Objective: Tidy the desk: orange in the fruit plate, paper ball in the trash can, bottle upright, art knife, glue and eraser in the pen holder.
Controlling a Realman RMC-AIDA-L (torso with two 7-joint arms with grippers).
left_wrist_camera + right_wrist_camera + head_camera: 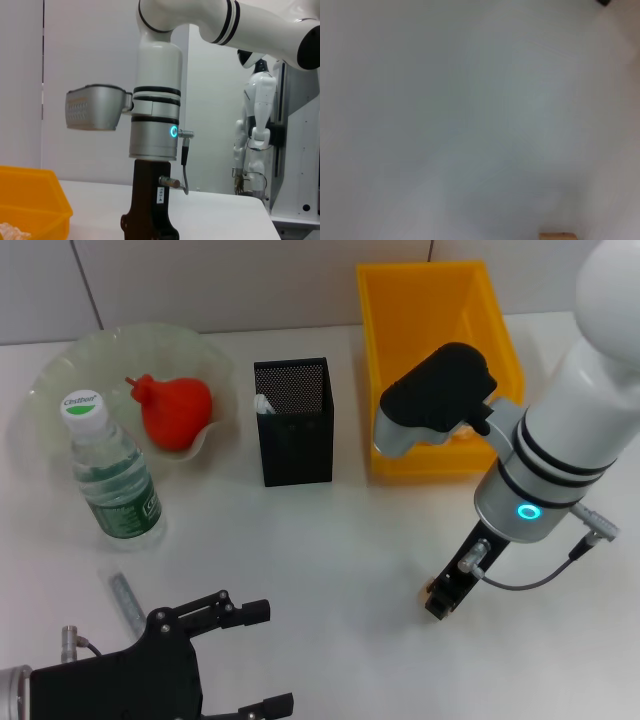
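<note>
The orange (176,412) lies in the plate (60,370), bottle (112,480) upright before it. The holder (294,422) stands between plate and bin (432,300).

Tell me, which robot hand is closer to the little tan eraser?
Right. The right end effector is down on the eraser; the left end effector sits far across the table.

Robotics lab, staged desk setup.
You're looking at a plain white desk (340,560) against pale panelled walls, and the left wrist view shows you a white humanoid robot (257,125) standing idle at the far side, beside white equipment housings; nothing domestic surrounds the few props laid out.
</note>
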